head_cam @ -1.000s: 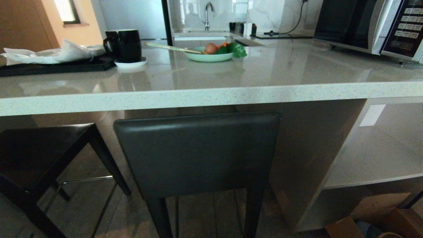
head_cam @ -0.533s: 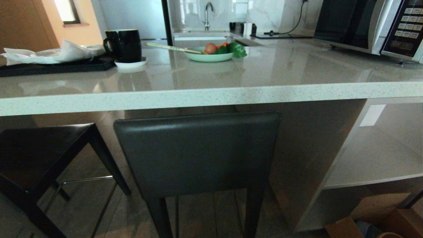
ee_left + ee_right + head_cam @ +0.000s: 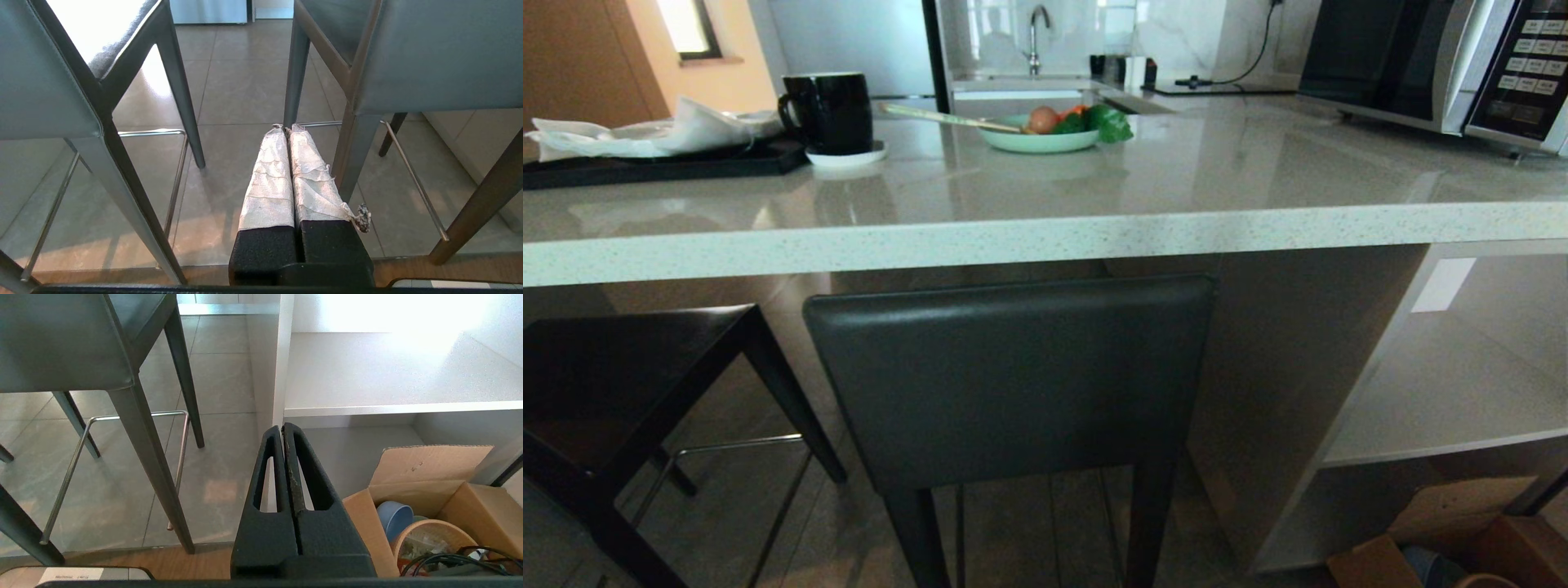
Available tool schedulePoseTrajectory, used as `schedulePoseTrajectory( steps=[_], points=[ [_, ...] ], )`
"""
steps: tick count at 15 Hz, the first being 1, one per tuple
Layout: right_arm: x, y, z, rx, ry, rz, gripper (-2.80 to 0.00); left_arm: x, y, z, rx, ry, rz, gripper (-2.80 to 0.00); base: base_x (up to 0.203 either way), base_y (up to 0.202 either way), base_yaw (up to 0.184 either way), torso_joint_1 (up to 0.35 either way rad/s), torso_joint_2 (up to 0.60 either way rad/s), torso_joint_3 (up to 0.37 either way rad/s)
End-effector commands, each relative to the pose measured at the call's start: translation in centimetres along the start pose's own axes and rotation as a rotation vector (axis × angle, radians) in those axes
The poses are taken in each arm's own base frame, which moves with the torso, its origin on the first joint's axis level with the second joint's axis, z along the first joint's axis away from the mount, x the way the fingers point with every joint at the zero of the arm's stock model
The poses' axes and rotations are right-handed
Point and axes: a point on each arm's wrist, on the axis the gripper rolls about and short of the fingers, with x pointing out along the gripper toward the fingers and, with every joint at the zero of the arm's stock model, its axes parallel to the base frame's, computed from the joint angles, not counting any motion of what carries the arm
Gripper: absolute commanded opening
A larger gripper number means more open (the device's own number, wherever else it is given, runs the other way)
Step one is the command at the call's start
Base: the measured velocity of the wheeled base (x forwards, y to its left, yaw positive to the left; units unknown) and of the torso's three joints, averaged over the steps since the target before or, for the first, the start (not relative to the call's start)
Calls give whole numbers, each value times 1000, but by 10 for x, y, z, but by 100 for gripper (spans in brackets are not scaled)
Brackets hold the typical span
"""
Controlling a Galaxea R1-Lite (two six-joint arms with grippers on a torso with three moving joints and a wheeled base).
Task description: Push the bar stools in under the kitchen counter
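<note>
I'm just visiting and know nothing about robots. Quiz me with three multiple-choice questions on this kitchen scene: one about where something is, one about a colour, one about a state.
1. Where is the mug?
A. on the counter, beside the tray
B. on a stool seat
C. on the shelf

2. What colour is the bowl holding the vegetables?
A. red
B. pale green
C. black

3. How are the fingers of the left gripper and right gripper?
A. both wide open
B. one clamped on a stool leg
C. both shut, holding nothing

Answers: 1 A, the mug sits on a white coaster next to the dark tray. 2 B, its rim is mint-coloured. 3 C, each pair is pressed together in mid-air, clear of the stools.
</note>
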Motion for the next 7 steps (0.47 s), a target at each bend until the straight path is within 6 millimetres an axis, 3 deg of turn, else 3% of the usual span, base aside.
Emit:
schedulePoseTrajectory(
  steps=[1, 7],
  points=[
    [0, 0, 0, 0, 1, 1, -280, 0, 0, 0, 1, 4, 0, -280, 0, 0, 0, 0, 0, 0],
    [0, 0, 0, 0, 2, 0, -280, 0, 0, 0, 1, 4, 1, -280, 0, 0, 0, 0, 0, 0]
  ],
)
